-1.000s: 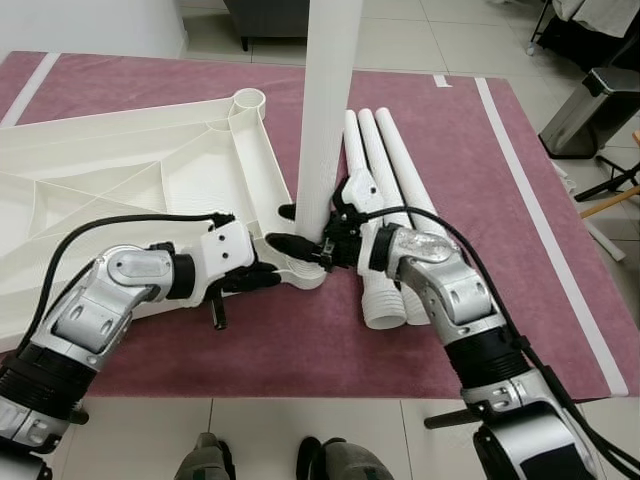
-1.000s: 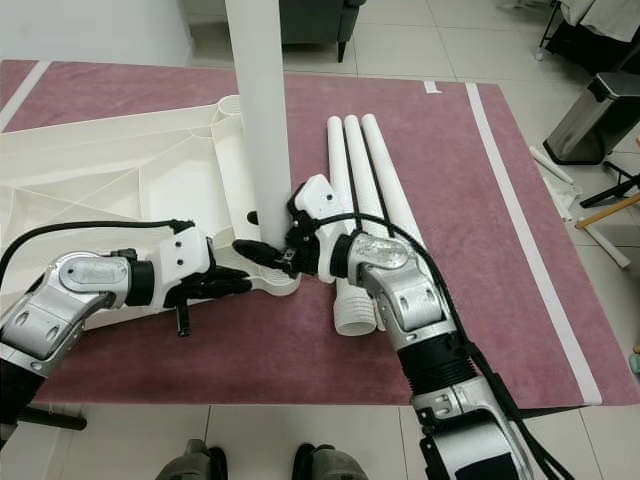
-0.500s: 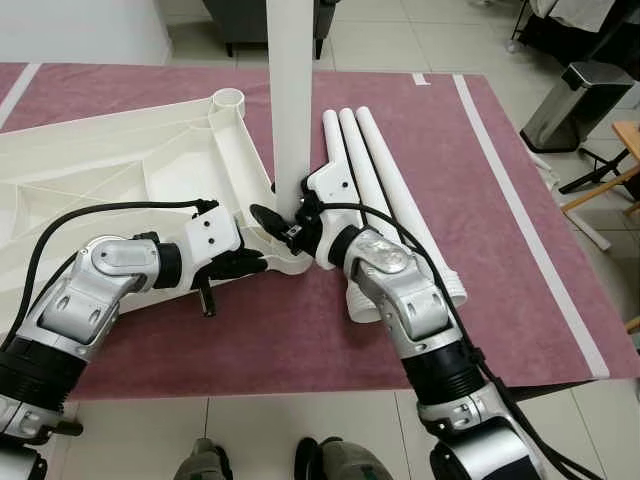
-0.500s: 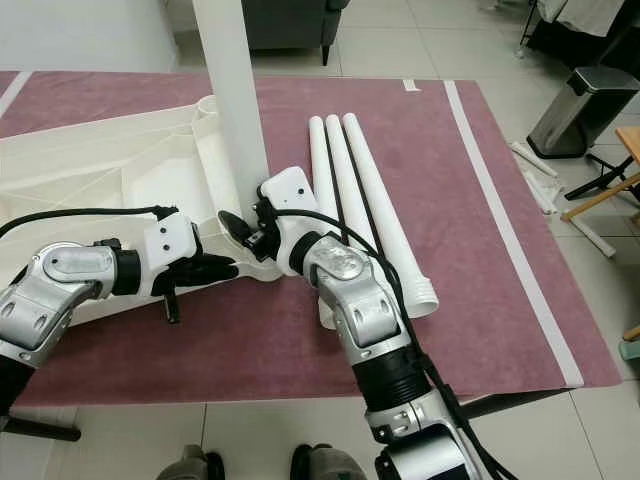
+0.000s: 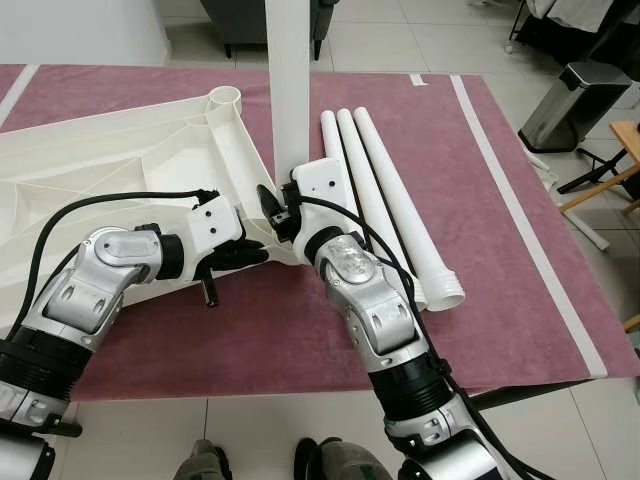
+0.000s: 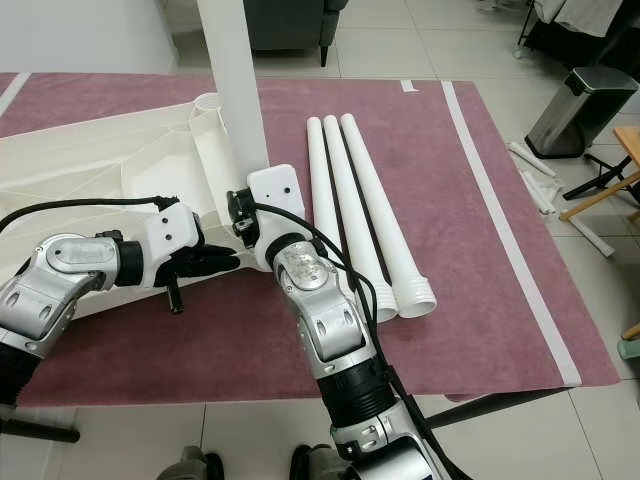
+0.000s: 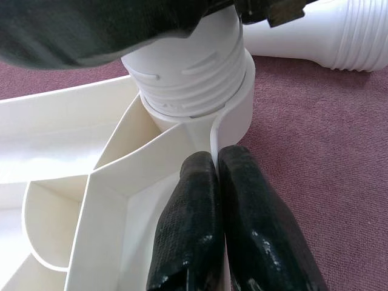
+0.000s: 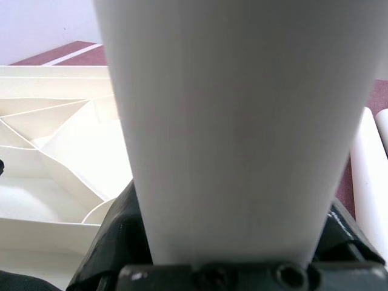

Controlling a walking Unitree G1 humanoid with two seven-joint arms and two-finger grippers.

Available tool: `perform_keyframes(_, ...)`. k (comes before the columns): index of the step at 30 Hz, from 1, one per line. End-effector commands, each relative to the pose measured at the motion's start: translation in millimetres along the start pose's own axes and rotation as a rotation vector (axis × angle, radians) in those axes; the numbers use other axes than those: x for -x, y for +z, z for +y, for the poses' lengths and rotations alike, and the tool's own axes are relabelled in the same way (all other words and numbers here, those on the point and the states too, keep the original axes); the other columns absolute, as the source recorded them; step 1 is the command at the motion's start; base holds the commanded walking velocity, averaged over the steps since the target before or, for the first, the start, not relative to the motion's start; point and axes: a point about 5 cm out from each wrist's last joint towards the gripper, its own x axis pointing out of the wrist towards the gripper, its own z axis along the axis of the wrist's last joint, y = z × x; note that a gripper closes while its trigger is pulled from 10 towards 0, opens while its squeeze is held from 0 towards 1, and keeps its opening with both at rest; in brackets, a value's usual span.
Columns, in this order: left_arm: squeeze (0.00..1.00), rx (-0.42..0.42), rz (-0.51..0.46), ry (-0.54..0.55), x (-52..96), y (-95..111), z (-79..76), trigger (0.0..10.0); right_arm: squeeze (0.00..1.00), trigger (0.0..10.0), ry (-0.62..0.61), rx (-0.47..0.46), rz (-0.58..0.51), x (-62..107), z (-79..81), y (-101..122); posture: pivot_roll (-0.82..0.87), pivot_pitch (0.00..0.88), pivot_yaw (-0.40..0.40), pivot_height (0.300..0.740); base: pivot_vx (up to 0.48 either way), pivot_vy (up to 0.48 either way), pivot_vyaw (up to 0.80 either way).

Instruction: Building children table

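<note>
The white tabletop (image 5: pixel 120 165) lies underside up on the maroon rug. One white leg (image 5: pixel 290 90) stands upright in its near corner socket (image 7: pixel 239 103), with the threaded end (image 7: pixel 188 79) seated in the socket. My right gripper (image 5: pixel 272 205) is shut on this leg just above the socket, and its black fingers (image 8: pixel 121 233) sit on either side of the tube. My left gripper (image 7: pixel 212 173) is shut on the thin rim wall of the tabletop beside that socket. Three loose legs (image 5: pixel 385 195) lie side by side on the rug to the right.
A silver bin (image 5: pixel 565 100) and wooden furniture (image 5: pixel 625 140) stand on the tiles to the right of the rug. A dark chair (image 5: pixel 240 15) is behind. A white stripe (image 5: pixel 520 210) runs along the rug's right edge. My feet (image 5: pixel 280 465) are at the near edge.
My right wrist has swung round the upright leg, and its forearm has moved leftward. The left gripper has kept its hold on the tabletop. The camera has shifted a little.
</note>
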Motion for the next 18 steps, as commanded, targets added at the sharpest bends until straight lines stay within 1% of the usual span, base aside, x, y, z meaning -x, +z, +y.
perform_keyframes(1, 0.0, -0.052, -0.093, -0.187, -14.4, 15, -23.8, 0.0, 0.0, 10.0, -0.102, -0.023, 0.14, -3.8, -10.7, -26, 0.09, 0.177, -0.02, 0.74, 0.0, 0.0, 0.0)
perform_keyframes(2, 0.0, -0.05, -0.092, -0.186, -14.2, 14, -24.0, 0.0, 1.0, 10.0, -0.058, -0.042, 0.111, -3.7, -10.0, -22, 0.09, 0.177, -0.022, 0.74, 0.0, 0.0, 0.0)
perform_keyframes(3, 0.0, -0.05, -0.092, -0.186, -14.2, 14, -24.0, 0.0, 1.0, 10.0, -0.058, -0.042, 0.111, -3.7, -10.0, -22, 0.09, 0.177, -0.022, 0.74, 0.0, 0.0, 0.0)
perform_keyframes(4, 0.0, -0.049, -0.091, -0.185, -14.0, 14, -23.9, 0.0, 1.0, 10.0, -0.017, -0.056, 0.069, -3.4, -9.7, -15, 0.09, 0.176, -0.022, 0.74, 0.0, 0.0, 0.0)
perform_keyframes(5, 0.0, -0.049, -0.091, -0.185, -14.0, 14, -23.9, 0.0, 1.0, 10.0, -0.017, -0.056, 0.069, -3.4, -9.7, -15, 0.09, 0.176, -0.022, 0.74, 0.0, 0.0, 0.0)
perform_keyframes(6, 0.0, -0.048, -0.091, -0.184, -13.9, 14, -23.8, 0.0, 1.0, 10.0, 0.027, -0.07, 0.042, -3.0, -8.8, -10, 0.09, 0.175, -0.022, 0.74, 0.0, 0.0, 0.0)
perform_keyframes(7, 0.0, -0.047, -0.09, -0.184, -13.7, 13, -23.8, 0.0, 0.0, 10.0, 0.074, -0.063, 0.009, -2.1, -8.3, -4, 0.09, 0.175, -0.023, 0.74, 0.0, 0.0, 0.0)
perform_keyframes(8, 0.0, -0.047, -0.09, -0.184, -13.7, 13, -23.8, 0.0, 0.0, 10.0, 0.074, -0.063, 0.009, -2.1, -8.3, -4, 0.09, 0.175, -0.023, 0.74, 0.0, 0.0, 0.0)
perform_keyframes(9, 0.0, -0.047, -0.09, -0.185, -13.4, 13, -24.1, 0.0, 0.0, 10.0, 0.159, -0.05, -0.019, -0.3, -7.7, 1, 0.09, 0.174, -0.022, 0.74, 0.0, 0.0, 0.0)
perform_keyframes(11, 0.0, -0.047, -0.089, -0.191, -12.0, 12, -25.5, 0.0, 0.0, 10.0, 0.331, 0.012, -0.062, 4.3, -15.4, 9, 0.09, 0.171, -0.021, 0.74, 0.0, 0.0, 0.0)
perform_keyframes(13, 0.0, -0.048, -0.086, -0.197, -10.6, 12, -26.8, 0.0, 0.0, 10.0, 0.442, 0.048, -0.069, 7.4, -23.7, 11, 0.09, 0.169, -0.021, 0.74, 0.0, 0.0, 0.0)
perform_keyframes(14, 0.0, -0.048, -0.086, -0.197, -10.6, 12, -26.8, 0.0, 0.0, 10.0, 0.442, 0.048, -0.069, 7.4, -23.7, 11, 0.09, 0.169, -0.021, 0.74, 0.0, 0.0, 0.0)
perform_keyframes(18, 0.0, -0.056, -0.076, -0.228, -4.4, 10, -33.1, 0.0, 0.0, 10.0, 0.641, 0.082, -0.055, 12.0, -42.1, 14, 0.09, 0.163, -0.022, 0.74, 0.0, 0.0, 0.0)
